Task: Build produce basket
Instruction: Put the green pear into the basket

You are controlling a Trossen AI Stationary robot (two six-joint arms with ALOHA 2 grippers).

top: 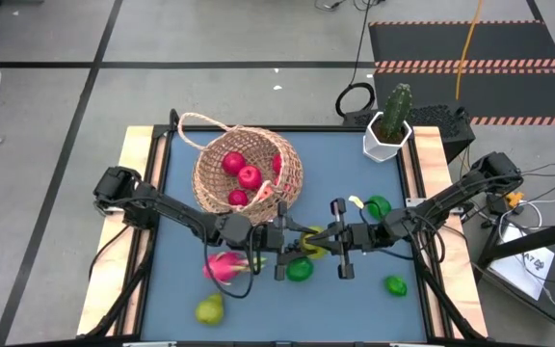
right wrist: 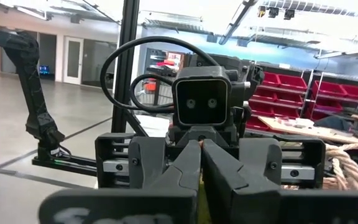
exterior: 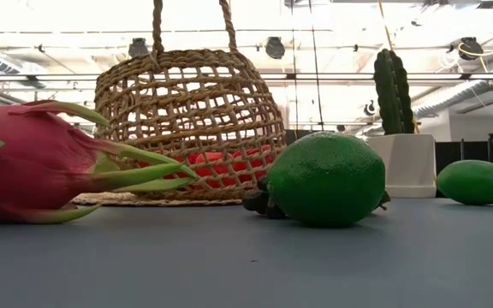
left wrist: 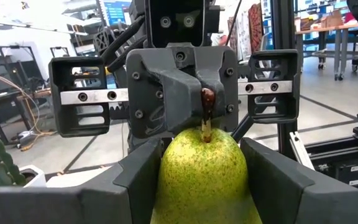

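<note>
The wicker basket stands upright at the table's far middle with red fruits inside. In front of it my two grippers meet end to end, both held above the table. A yellow-green pear hangs between them. My left gripper is closed around its body and my right gripper is shut on its stem. A dragon fruit, a lime and a second pear rest on the blue table below. My left gripper holds the pear's body between its two fingers, one on each flank. The fingers come level from the table's left. The pear is clear of the table, its stem end pointing toward the other arm. My right gripper pinches the pear's stem between its two fingertips. It comes at it nearly level from the table's right, facing my left gripper.
A white pot with a cactus stands at the far right corner. Two more limes lie on the right side. Dark grapes sit behind the near lime. Wooden rails edge the table's sides.
</note>
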